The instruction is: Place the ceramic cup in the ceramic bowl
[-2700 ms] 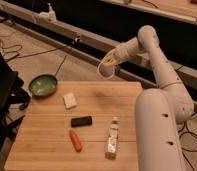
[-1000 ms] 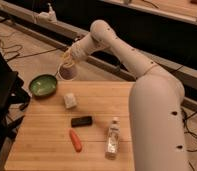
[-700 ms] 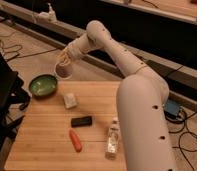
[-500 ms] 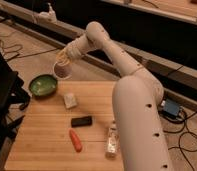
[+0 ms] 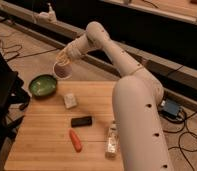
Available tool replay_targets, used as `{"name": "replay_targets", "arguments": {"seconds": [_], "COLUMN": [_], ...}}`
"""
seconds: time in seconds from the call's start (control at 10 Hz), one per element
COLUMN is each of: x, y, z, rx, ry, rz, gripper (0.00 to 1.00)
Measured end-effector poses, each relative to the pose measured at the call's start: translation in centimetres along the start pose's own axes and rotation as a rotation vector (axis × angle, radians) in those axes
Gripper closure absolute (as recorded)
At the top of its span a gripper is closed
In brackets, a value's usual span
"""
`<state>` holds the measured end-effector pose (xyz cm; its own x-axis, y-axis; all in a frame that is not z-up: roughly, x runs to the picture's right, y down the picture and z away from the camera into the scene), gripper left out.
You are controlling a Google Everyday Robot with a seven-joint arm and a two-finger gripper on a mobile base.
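Since 2.7 s back, my arm has swung left: the small plain white ceramic cup [image 5: 63, 70] was hanging off the far right of the light wooden table [image 5: 39, 142], and it now hangs over the far left side. Versus 0.5 s back there's barely any shift. My gripper [image 5: 64, 62] is clamped on the cup from above and holds it in the air, tilted, with its mouth toward the camera. The cup is just right of the round green ceramic bowl with the darker rim [image 5: 43, 85], higher than it, not touching and not in it. Containers: the bowl sits at the table's far left corner with its green inside in full view. Can't tell what's in the cup, its inside just reads dark. The clear plastic bottle with white label [image 5: 111, 140] is near right, right beside my arm, contents unreadable. Counts: 1 cup, 1 bowl and 1 bottle. Also 1 small white rectangular block [image 5: 70, 100] right of the bowl, 1 flat black bar [image 5: 81, 121] mid-table and 1 orange carrot-shaped piece [image 5: 75, 140] nearer than the bar. Five things are on the table and one is in my grip.
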<state>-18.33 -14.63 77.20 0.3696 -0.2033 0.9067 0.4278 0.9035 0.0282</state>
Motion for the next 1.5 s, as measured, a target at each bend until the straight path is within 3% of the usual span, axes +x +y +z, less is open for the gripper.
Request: {"name": "replay_targets", "arguments": {"seconds": [0.1,0.2,0.5,0.9,1.5], "x": [0.1,0.2,0.8,1.8,2.6], "y": [-0.1,-0.5,0.2,2.3,2.0], "z": [0.0,0.2,1.6,5.4,10.9], "rx": [0.010,0.067,0.137,0.126,0.110], "ry": [-0.006,-0.050,-0.136,-0.187,-0.234], "rz": [0.004,0.015,0.041,0.062,0.093], "gripper": [0.84,0.84,0.84,0.84,0.84]}}
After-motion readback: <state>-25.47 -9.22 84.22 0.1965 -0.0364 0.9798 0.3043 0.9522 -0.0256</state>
